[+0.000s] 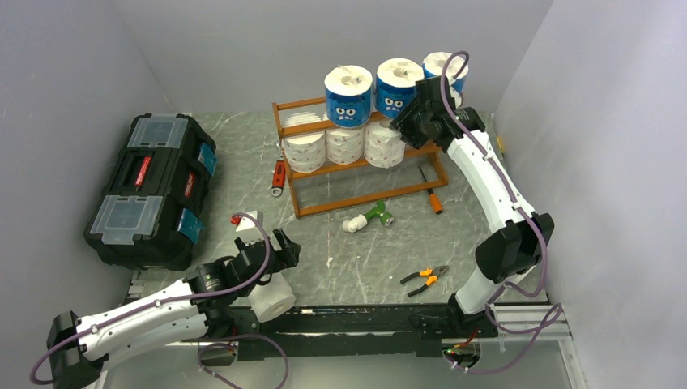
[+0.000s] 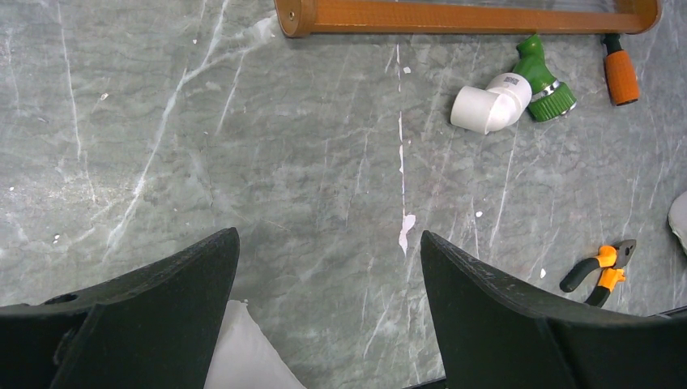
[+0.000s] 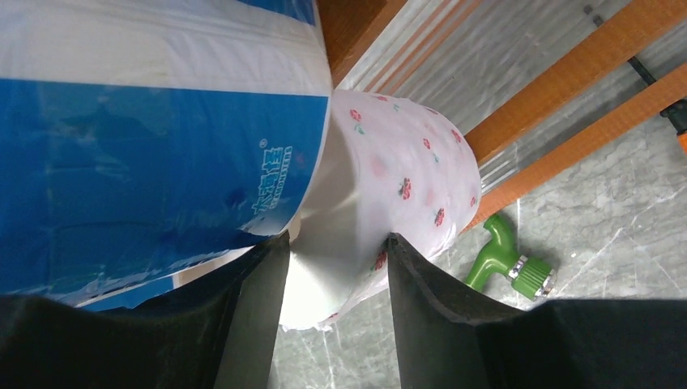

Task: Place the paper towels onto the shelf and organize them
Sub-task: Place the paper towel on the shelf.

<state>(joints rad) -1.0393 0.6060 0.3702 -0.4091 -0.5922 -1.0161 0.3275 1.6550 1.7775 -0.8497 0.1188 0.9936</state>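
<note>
The shelf (image 1: 364,198) holds three blue-wrapped paper towels on its top tier (image 1: 348,96) (image 1: 398,85) (image 1: 441,66) and three white ones on the middle tier (image 1: 344,143). My right gripper (image 1: 403,121) hovers at the top tier's right end, open. In the right wrist view its gripper (image 3: 336,243) has nothing in its gap, a blue roll (image 3: 162,146) lies against the left finger, and a cherry-print white roll (image 3: 397,170) sits behind. My left gripper (image 1: 279,243) (image 2: 328,239) is open low at front left, with a white roll (image 1: 271,298) (image 2: 243,356) just under it.
A black toolbox (image 1: 150,190) stands at the left. In front of the shelf lie a green-and-white fitting (image 1: 366,217) (image 2: 506,97), an orange screwdriver (image 1: 432,194) and orange pliers (image 1: 425,277) (image 2: 599,267). A red wrench (image 1: 278,177) lies by the shelf's left post.
</note>
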